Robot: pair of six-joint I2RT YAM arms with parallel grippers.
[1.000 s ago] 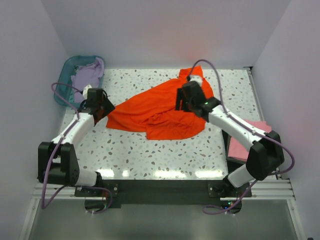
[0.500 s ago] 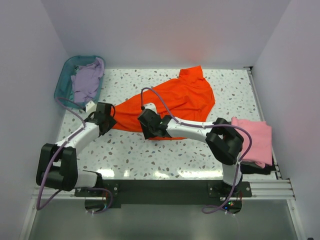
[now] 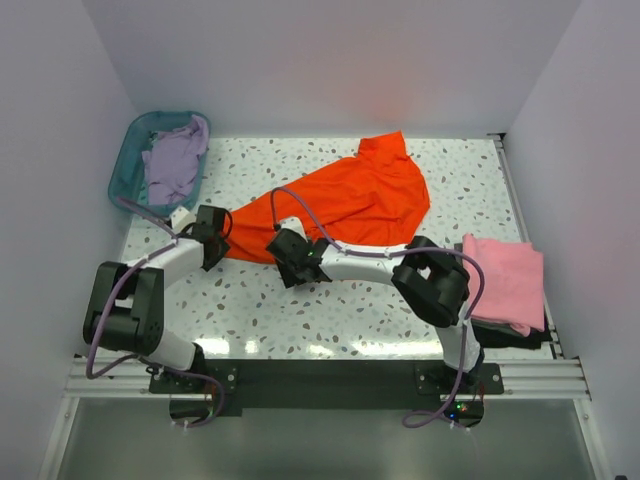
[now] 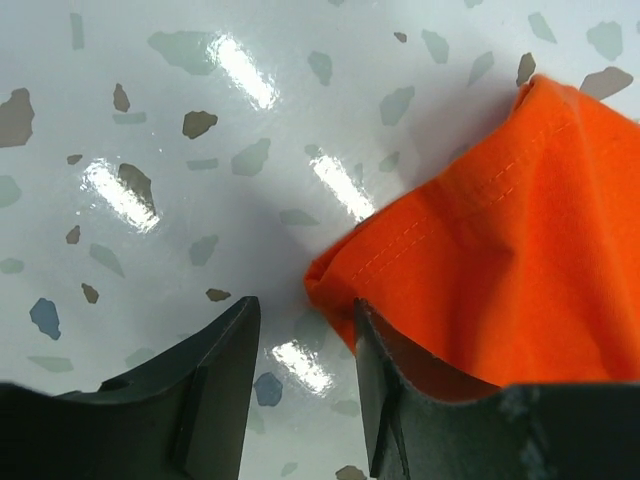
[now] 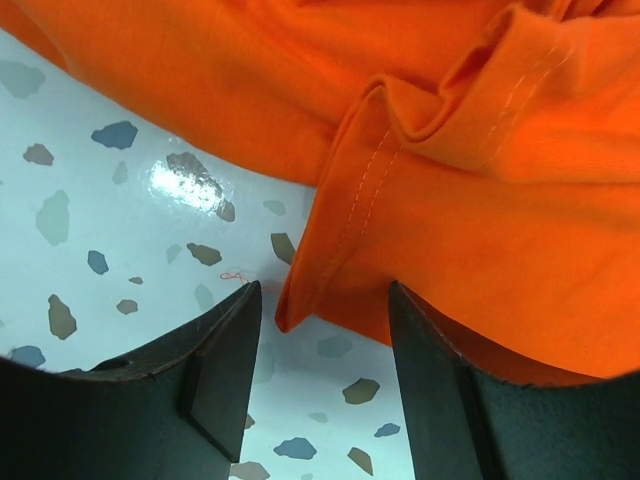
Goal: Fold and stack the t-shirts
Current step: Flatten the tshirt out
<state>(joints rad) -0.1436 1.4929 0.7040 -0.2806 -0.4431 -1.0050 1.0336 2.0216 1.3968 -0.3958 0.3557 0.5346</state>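
Speckled table: left gripper, right gripper part-open astride orange-red t-shirt hem

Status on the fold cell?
Left tool and right tool open, each straddling a hem corner of the orange shirt, not pinched. Pink shirt folded at right; lavender shirt in basket. Nothing blocking.

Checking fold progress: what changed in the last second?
The right claw swung from the far side of the orange shirt to its near hem; the left claw edged nearer, at its left corner. Both stand open around the edge. The shirt lies as it did. The lavender shirt, basket and pink shirt stayed put.
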